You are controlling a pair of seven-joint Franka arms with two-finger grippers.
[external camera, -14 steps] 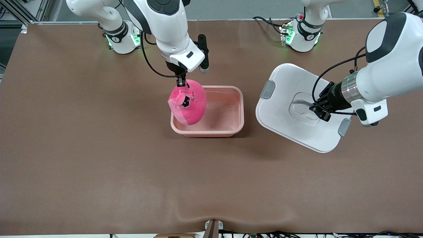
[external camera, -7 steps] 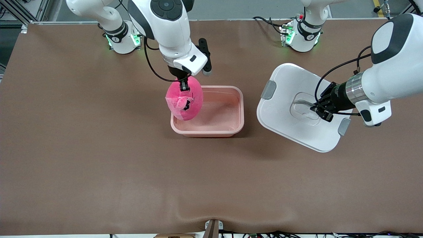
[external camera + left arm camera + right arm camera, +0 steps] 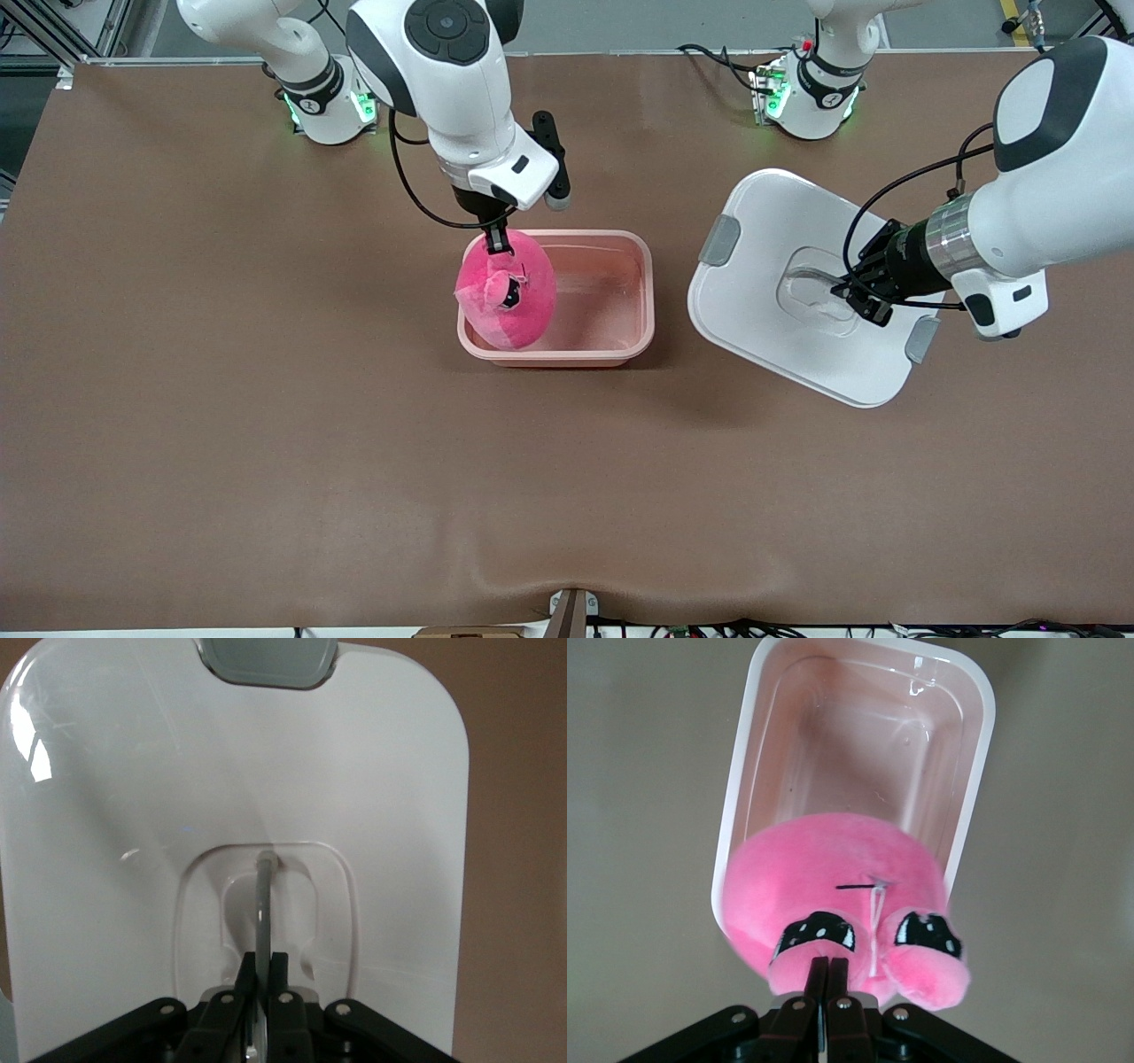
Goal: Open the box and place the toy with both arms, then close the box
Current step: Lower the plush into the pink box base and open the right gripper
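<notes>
The placing step is in hand: the right gripper (image 3: pixel 496 237), jaws clamped on the toy (image 3: pixel 506 291), hangs it over the open box (image 3: pixel 620 341) at its end toward the right arm, so the next move is probably lowering and release, while the left gripper (image 3: pixel 856 297), clamped on the lid (image 3: pixel 762 266) handle, holds the lid beside the box.

Three cameras, one high and two on the wrists.
The front view looks down across the table (image 3: pixel 266 443) at both arms; each wrist view looks closely along its own arm's fingers.
</notes>
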